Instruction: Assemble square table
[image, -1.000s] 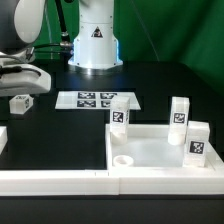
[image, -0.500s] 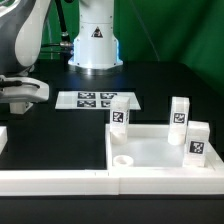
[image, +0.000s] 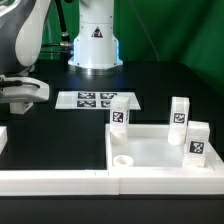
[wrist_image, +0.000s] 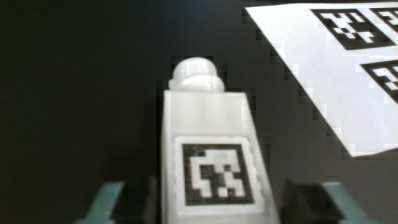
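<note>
Black tabletop (image: 160, 85). My gripper (wrist_image: 217, 203) straddles a leg (wrist_image: 208, 140) beside the marker board (image: 97, 99), jaws apart, contact unclear. Tray top (image: 165, 150) near the board, three legs (image: 119, 113) standing at it.

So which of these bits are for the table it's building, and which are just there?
For the table:
- white tabletop
- three standing legs
- leg between the gripper's fingers

Just there:
- marker board
- long white rails
</note>
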